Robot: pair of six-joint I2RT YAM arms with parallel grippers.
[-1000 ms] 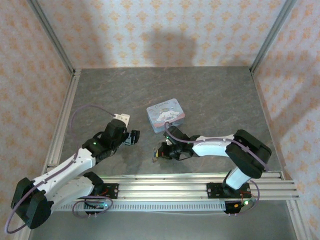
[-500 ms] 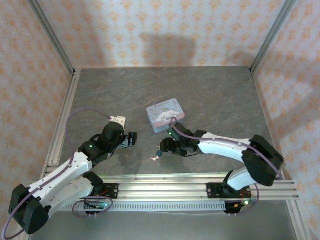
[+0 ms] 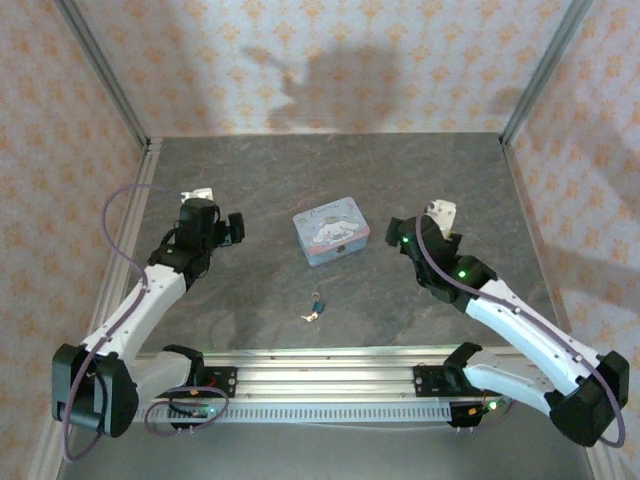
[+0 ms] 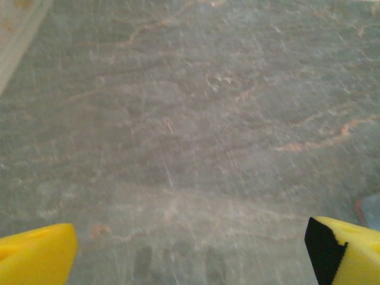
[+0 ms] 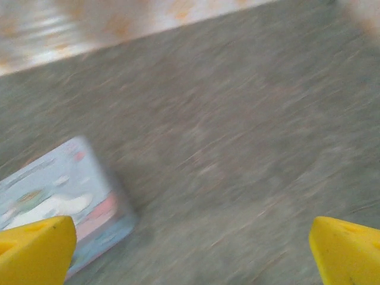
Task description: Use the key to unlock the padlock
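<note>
My left gripper (image 3: 236,226) and right gripper (image 3: 400,238) gape wide, empty. The padlock (image 3: 318,299) looks tiny, rigid, probably slippery; pinch its body.

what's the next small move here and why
Probably keep drawing both arms back, away from the padlock. Padlock and key lie loose on the table, close together, while the left and right fingers both stand open, empty and well away from them.
</note>
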